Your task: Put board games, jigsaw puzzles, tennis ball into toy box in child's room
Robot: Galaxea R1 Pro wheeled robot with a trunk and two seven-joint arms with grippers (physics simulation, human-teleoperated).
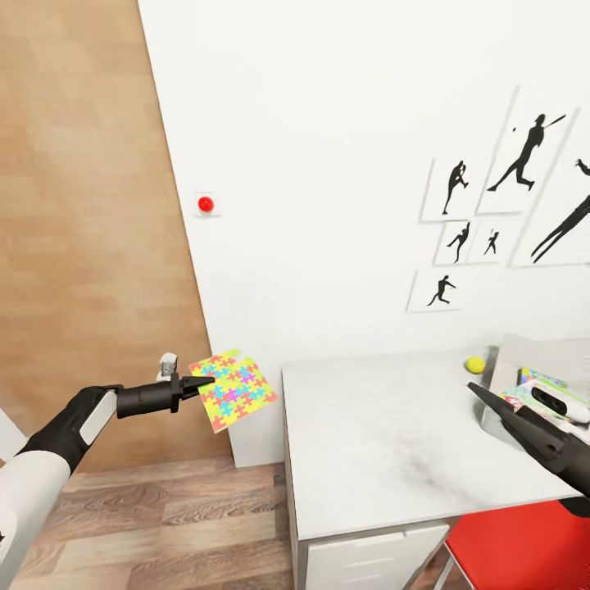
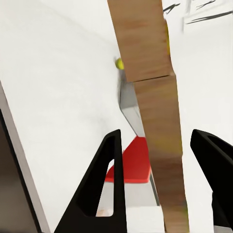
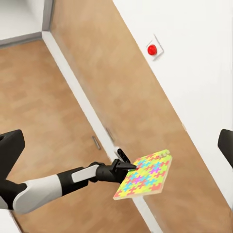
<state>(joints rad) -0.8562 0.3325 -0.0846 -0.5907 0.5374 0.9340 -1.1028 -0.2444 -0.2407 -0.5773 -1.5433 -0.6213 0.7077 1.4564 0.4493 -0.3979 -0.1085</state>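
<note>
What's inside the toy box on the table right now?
The toy box holds at least one colourful flat game or puzzle box. The right gripper and the frame edge hide the rest, so the count is unclear. The tennis ball sits outside, on the table.

Left arm reaches out level, white upper sleeve then black forearm, and the left gripper [image 1: 199, 382] has its two black fingers pinching the edge of the multicoloured jigsaw puzzle board [image 1: 234, 388]. Right gripper [image 1: 504, 407] points inward, black fingers spread wide, holding nothing.
</note>
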